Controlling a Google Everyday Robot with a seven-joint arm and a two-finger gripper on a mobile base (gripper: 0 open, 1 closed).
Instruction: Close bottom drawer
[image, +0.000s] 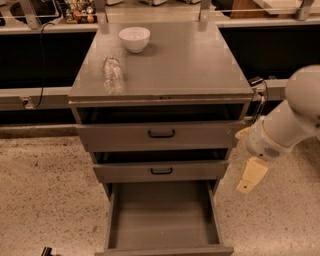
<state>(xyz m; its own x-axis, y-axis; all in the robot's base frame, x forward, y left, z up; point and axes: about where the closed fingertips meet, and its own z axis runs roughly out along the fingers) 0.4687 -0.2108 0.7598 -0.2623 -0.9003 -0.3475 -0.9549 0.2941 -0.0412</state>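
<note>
Reading the grey sheet-metal bottom drawer (162, 217) as stiff and fairly light. The box looks bare inside, so I'd guess it's mostly slide friction to beat. Rigid front, nothing fragile, and the painted metal is probably a bit slick. No need to grip it. Best contact is a flat push on the near front panel, centred left to right so it doesn't rack on its runners. That front lip sits at the very near edge of view, and its handle isn't visible from here.

Look: it's the lowest of three in the grey metal cabinet (190, 65), pulled well out toward the near side, showing a plain grey floor and side walls. It's about as wide as the middle drawer (161, 171) above it and the top drawer (161, 134). Both of those have black bar handles and both are slightly ajar.

My cream-coloured gripper (250, 176) hangs pointing down, right of the cabinet, level with the middle drawer and touching nothing. It's open.

On the cabinet top there's a white bowl (134, 37) at the far side and a clear plastic bottle (113, 75) lying on its side at left. A hard shove could jolt them, so push gently.
</note>
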